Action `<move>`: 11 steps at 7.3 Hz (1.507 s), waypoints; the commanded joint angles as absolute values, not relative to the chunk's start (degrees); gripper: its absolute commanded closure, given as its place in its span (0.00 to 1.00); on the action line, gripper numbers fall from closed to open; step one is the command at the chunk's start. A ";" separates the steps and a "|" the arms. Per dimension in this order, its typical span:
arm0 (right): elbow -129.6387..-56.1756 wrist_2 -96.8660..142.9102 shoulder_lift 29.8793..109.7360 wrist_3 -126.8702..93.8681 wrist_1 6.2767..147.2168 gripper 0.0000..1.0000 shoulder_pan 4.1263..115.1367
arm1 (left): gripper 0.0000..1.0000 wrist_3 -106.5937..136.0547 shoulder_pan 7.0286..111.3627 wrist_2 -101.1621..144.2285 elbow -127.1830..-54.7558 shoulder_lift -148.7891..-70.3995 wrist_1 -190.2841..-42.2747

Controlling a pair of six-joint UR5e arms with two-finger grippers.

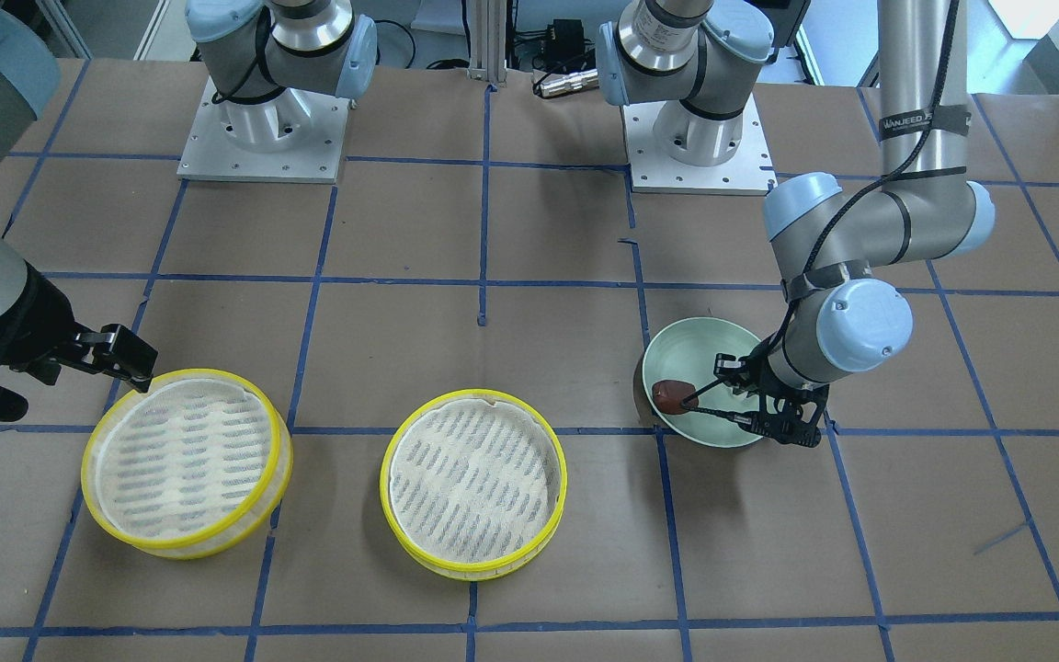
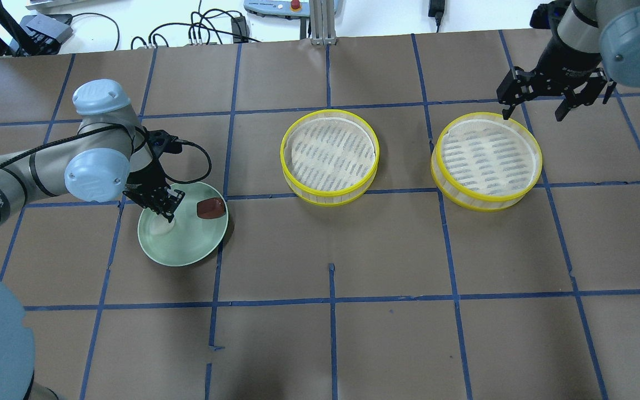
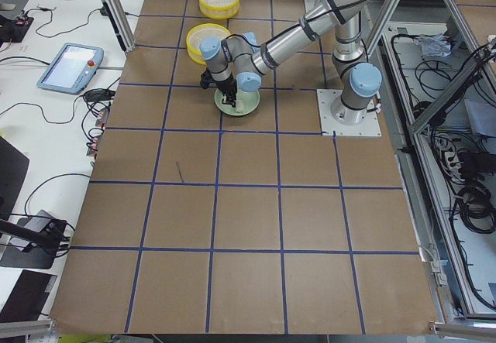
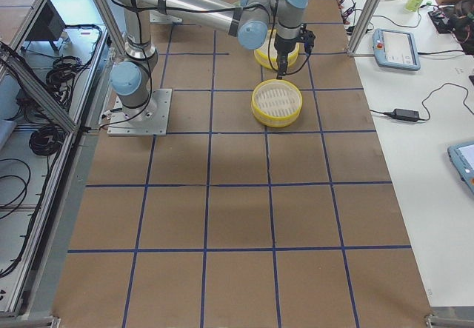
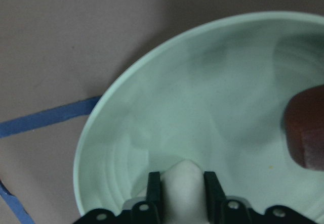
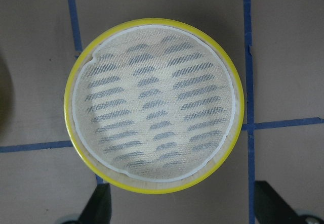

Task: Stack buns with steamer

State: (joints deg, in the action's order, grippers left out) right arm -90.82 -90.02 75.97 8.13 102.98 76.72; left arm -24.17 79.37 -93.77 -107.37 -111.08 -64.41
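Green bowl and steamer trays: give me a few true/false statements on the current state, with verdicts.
1. The left gripper has its jaws on the white bun inside the green bowl. True.
2. The reddish-brown bun lies in a steamer tray. False: it lies in the green bowl.
3. The centre steamer tray and the outer steamer tray are both empty. True.
4. The right gripper is shut on a tray rim. False: its jaws are open by the outer steamer tray and hold nothing.
5. One tray is stacked on the other. False: they sit apart, side by side.
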 commanded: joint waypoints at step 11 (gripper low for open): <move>-99.93 -92.37 65.39 13.18 121.82 0.70 70.58 | 0.00 38.41 95.80 -58.27 -92.64 -116.10 -59.94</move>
